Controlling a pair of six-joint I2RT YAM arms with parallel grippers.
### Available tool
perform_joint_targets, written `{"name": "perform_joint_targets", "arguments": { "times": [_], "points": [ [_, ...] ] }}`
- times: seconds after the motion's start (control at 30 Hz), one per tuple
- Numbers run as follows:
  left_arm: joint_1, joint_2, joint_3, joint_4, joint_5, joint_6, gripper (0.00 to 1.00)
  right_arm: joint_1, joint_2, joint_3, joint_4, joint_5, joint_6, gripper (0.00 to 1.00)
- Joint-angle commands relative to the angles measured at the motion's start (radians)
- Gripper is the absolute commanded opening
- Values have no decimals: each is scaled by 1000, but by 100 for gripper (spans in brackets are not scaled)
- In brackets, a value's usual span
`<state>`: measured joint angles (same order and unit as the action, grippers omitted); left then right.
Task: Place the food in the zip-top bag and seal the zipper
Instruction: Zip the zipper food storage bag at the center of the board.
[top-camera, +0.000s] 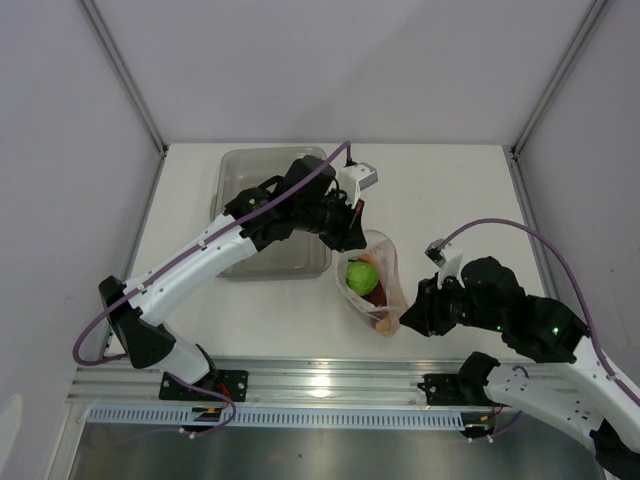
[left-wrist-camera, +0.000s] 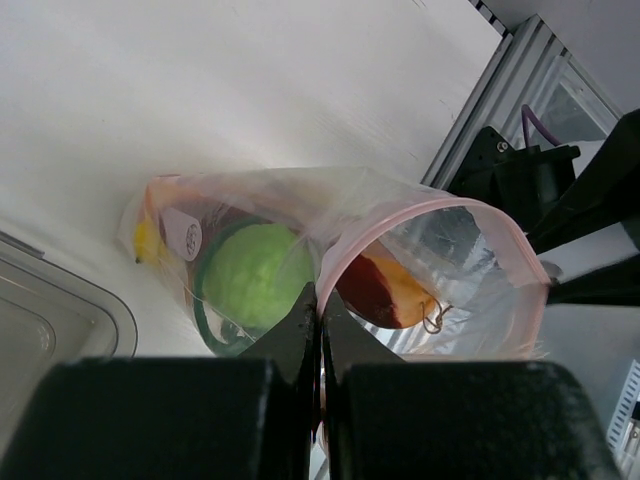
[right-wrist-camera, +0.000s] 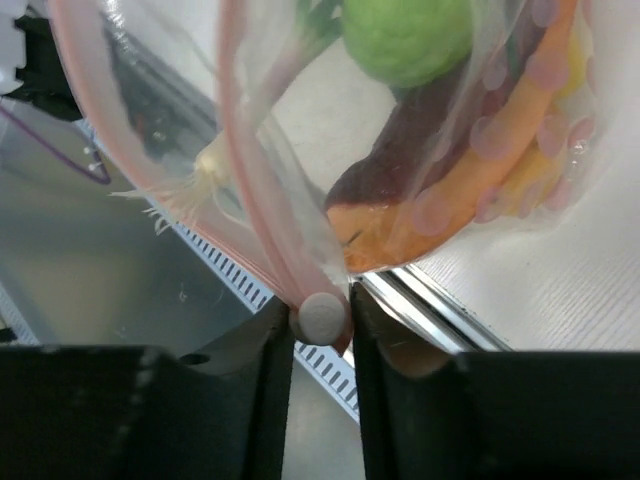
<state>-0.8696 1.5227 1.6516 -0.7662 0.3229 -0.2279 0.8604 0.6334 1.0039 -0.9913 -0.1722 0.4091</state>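
2 claws share the zip-top bag (top-camera: 388, 268) at the centre of the top frame. It lies on or just over the surface (top-camera: 280, 310), I cannot tell which. The food sits inside it, the green lime (top-camera: 362, 277) plainest.

The left claw (left-wrist-camera: 320, 312) is clamped tight on the zipper (left-wrist-camera: 430, 208) at 1 end of the mouth. The right claw (right-wrist-camera: 322, 312) pinches the opposite end, where the 2 pink strips meet. The mouth gapes between them.

To seal well, I judge the ends should be drawn apart until the strips lie flat together. Then they should be pressed along their length without tipping the food out.

The left arm reaches in from the lower left and bends over the bag. The right arm crouches low at the lower right.
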Motion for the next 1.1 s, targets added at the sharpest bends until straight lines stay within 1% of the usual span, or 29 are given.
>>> {"name": "perform_joint_targets", "arguments": {
  "times": [0.0,0.07,0.1,0.2,0.27,0.3,0.33,0.4,0.5,0.53,0.63,0.67,0.7,0.73,0.77,0.8,0.9,0.97,1.0,1.07],
  "points": [
    [7,-2,33,13,34,-5,1,8,25,-33,112,108,13,28],
    [7,-6,27,13,42,-4,1,8,28,-30,153,167,36,12],
    [7,-12,22,11,45,-1,0,6,29,-25,161,172,43,0],
    [7,-30,13,5,79,15,1,8,15,28,168,246,51,0],
    [7,-68,5,5,116,22,0,6,-1,111,142,313,51,0],
    [7,-88,-2,7,139,21,1,8,-12,146,132,322,47,0],
    [7,-132,-16,13,159,7,1,5,-12,223,123,326,40,0],
    [4,-177,-24,11,217,-11,0,6,6,295,89,312,31,0],
    [-19,-277,-45,-2,222,-72,1,6,26,377,45,284,40,0],
    [-23,-338,-76,5,213,-91,1,6,25,378,36,283,46,0],
    [-23,-432,-194,48,147,-174,0,6,-10,319,29,309,62,0],
    [-20,-473,-292,70,121,-183,0,6,-15,264,26,344,66,0],
    [-6,-479,-318,68,82,-186,1,6,-17,239,23,358,76,0],
    [7,-472,-338,56,79,-179,1,5,-8,217,23,376,77,0],
    [15,-438,-358,7,76,-168,1,5,0,199,25,385,79,0],
    [20,-420,-358,-13,56,-139,1,5,12,174,26,398,89,0],
    [24,-386,-357,-65,45,-104,0,-1,57,179,23,415,83,0],
    [24,-406,-331,-74,65,-93,1,-1,63,202,32,410,68,0],
    [24,-447,-305,-58,79,-90,1,-3,58,231,40,399,59,0],
    [24,-492,-274,-62,87,-87,0,-1,49,260,60,352,45,0]
  ]
}}
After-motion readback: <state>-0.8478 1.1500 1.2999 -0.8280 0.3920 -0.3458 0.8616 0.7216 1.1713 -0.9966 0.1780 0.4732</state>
